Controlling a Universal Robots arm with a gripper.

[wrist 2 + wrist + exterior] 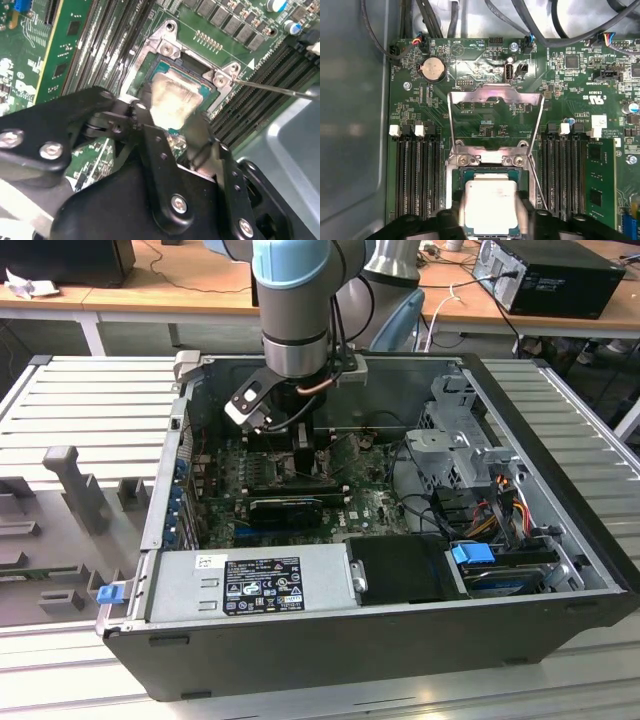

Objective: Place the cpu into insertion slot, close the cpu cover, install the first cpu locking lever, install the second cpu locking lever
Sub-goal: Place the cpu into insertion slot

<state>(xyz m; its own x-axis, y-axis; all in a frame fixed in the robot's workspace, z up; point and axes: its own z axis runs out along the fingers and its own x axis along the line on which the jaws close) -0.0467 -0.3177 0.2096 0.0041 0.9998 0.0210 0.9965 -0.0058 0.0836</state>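
Hand [490, 207] closing around the pale silver-beige flat square cpu [490, 197] over the dark-rimmed square insertion slot [470, 172]; any tilt or offset at release could damage the slot.

Bright even room light, shadowed case [380, 650] interior, glare on cpu [172, 97]

We see a grey ribbed metal bench [90, 400] under even light, and behind it wooden desks [170, 295], one carrying a black computer case [560, 275].
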